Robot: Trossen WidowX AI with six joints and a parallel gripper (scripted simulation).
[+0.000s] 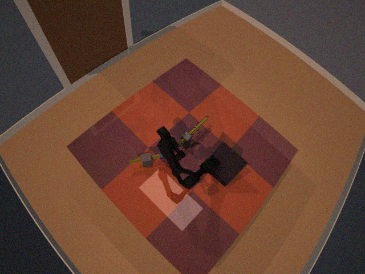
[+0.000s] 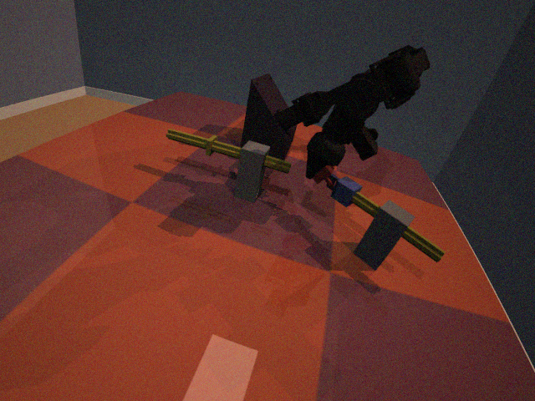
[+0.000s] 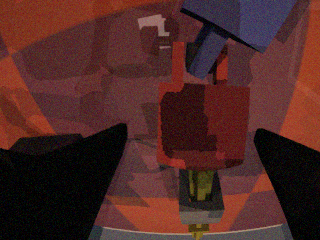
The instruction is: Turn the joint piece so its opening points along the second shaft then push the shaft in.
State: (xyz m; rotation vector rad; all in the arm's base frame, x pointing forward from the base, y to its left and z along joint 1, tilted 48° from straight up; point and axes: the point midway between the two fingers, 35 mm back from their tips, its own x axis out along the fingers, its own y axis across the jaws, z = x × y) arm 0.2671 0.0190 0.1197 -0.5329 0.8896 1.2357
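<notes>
The first shaft (image 1: 135,161) (image 2: 423,247) (image 3: 250,25) runs through its grey block (image 1: 146,160) (image 2: 379,239) and ends in a blue fork (image 2: 345,190). The red joint piece (image 2: 322,174) (image 3: 227,120) hangs on that fork, partly hidden by a finger in the exterior view. In the wrist view its far end faces roughly towards the second shaft (image 1: 203,120) (image 2: 185,137) (image 3: 201,185); exact alignment is unclear. That shaft sits in its own block (image 1: 186,136) (image 2: 250,172) (image 3: 201,215), its end apart from the joint piece. My gripper (image 3: 192,132) is open, its fingertips either side of the joint piece, holding nothing.
The second shaft has a raised collar (image 1: 196,128) (image 2: 211,144) on its outer part. The dark arm base (image 1: 228,163) stands behind the shafts in the exterior view. A pale rectangle (image 1: 185,210) (image 2: 224,362) lies on the checkered surface.
</notes>
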